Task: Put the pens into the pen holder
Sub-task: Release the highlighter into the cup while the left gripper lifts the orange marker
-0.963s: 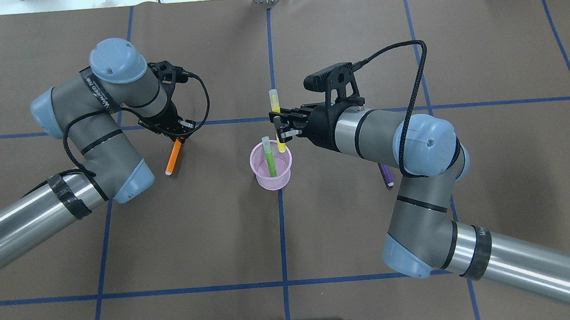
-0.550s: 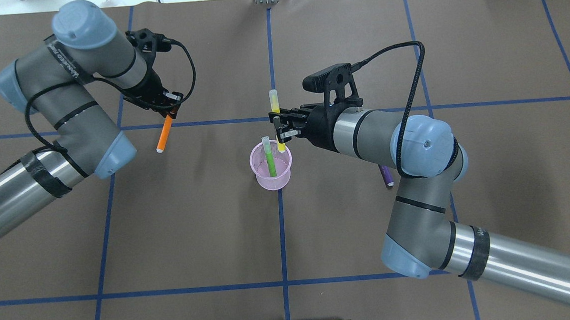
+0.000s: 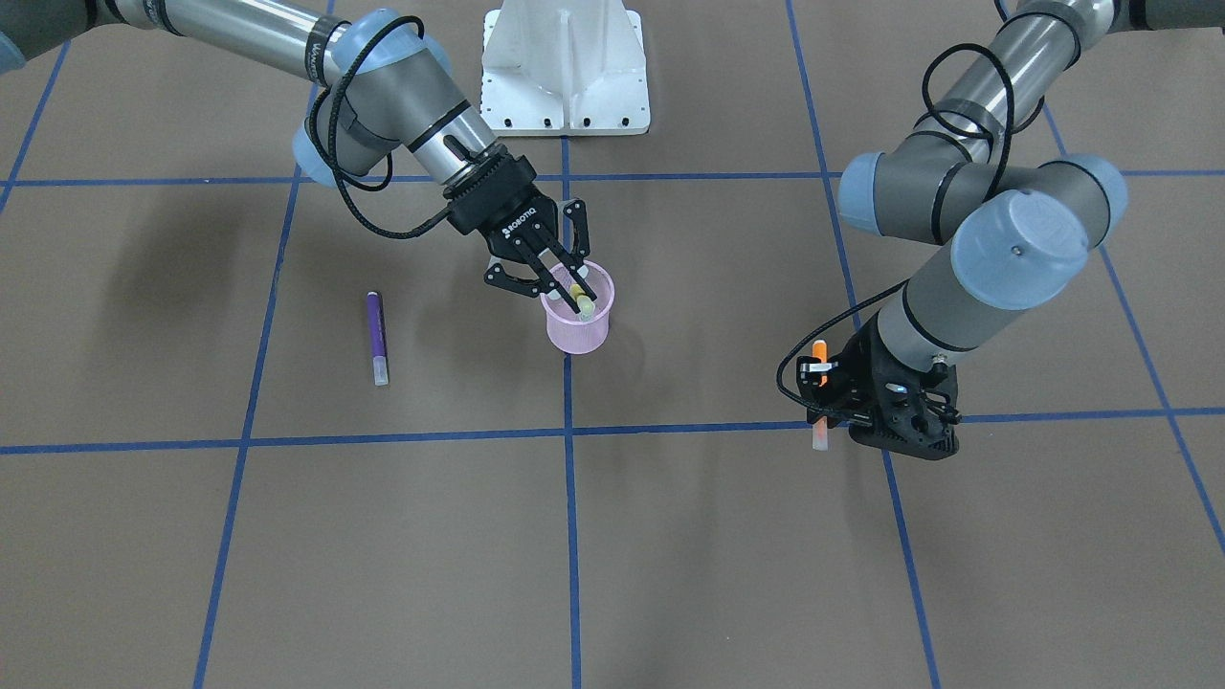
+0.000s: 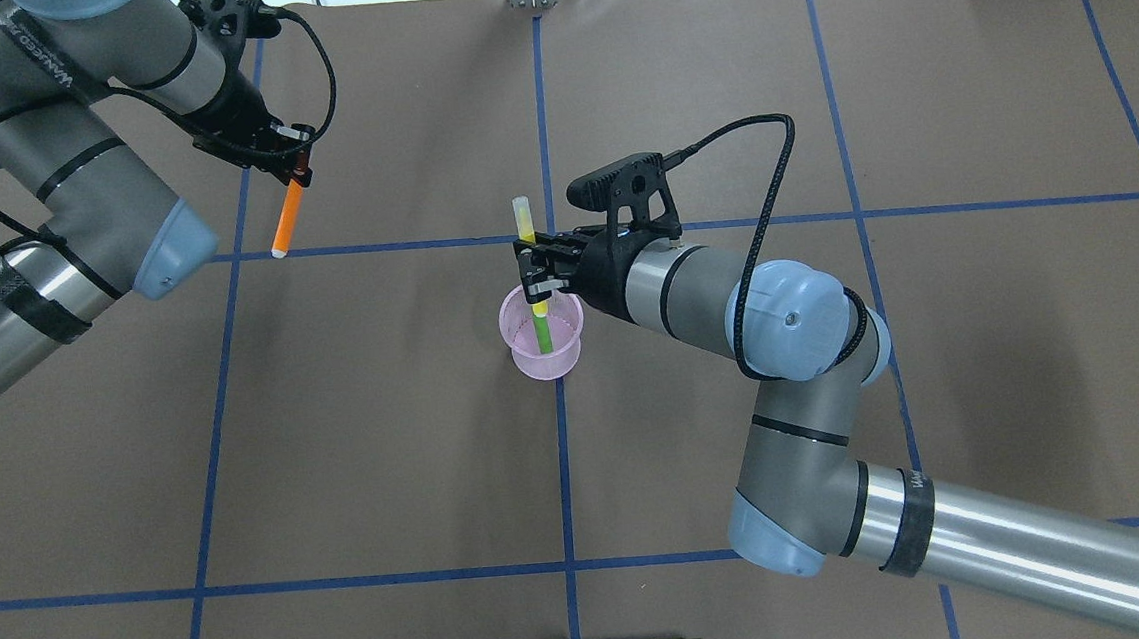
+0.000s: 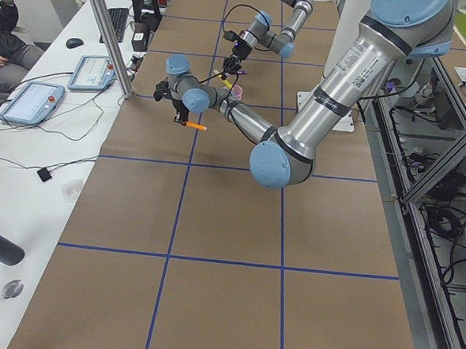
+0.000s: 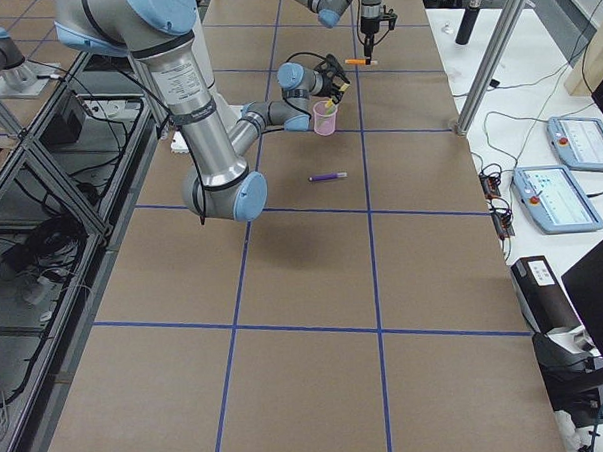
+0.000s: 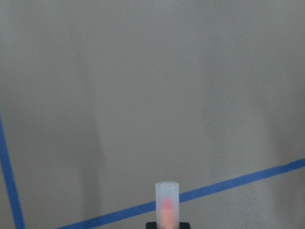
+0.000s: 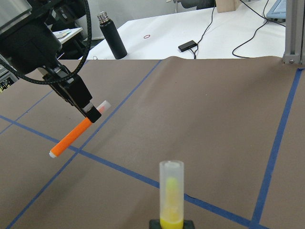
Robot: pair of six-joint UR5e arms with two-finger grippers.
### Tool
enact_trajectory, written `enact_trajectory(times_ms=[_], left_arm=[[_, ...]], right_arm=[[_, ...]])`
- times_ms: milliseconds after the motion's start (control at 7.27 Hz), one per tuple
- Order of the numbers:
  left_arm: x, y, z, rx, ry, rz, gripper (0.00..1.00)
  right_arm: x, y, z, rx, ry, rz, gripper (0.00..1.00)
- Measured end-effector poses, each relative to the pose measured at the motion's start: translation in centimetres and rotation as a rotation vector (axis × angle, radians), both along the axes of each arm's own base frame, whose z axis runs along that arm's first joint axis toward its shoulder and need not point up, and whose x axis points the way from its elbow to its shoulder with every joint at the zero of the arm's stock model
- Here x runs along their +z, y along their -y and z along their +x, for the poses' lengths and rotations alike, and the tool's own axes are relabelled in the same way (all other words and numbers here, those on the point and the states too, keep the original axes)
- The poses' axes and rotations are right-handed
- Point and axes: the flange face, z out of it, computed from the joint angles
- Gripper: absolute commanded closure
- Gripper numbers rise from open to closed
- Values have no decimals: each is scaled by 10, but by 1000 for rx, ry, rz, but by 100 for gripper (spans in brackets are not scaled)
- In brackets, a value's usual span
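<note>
The right gripper (image 4: 533, 274) is clamped on a yellow pen (image 4: 524, 224), held at a clear slant with its pale cap end up and its lower end at the mouth of the pink pen holder (image 4: 533, 364); whether the tip is inside the rim I cannot tell. 1 green pen (image 4: 542, 333) stands leaning inside the holder. The left gripper (image 4: 299, 164), well off to the robot's left and raised above the table (image 4: 388, 452), grips an orange pen (image 4: 288, 211) near its capped end, the pen about level. 1 purple pen (image 3: 377, 330) lies flat on the table on the robot's right, apart from the holder.
</note>
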Motion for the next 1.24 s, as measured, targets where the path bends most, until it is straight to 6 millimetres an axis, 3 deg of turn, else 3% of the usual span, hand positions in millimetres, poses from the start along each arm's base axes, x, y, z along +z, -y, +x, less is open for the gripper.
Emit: enact_trajectory(times_ms=[138,275,550,826,1101,1238], left_arm=[[0,1,-2,-2,0,0,100],[0,2,-3,-4,-1,1,100],[-7,7,-17,-23,-8,13,100],[-30,7,-40,-44,-32,79,100],[-69,-4,-83,-120,-55,185,100],[-78,-17,-100,-188,-48,222,100]], right_arm=[[5,-4,-5,-7,-7,-3,62],[8,-7,-7,-10,-10,-7,1],[10,-9,-7,-11,-4,-15,0],[-4,-10,6,-14,8,-42,0],[-33,-10,39,-22,-57,-165,0],[-39,-3,58,-25,-103,-247,0]])
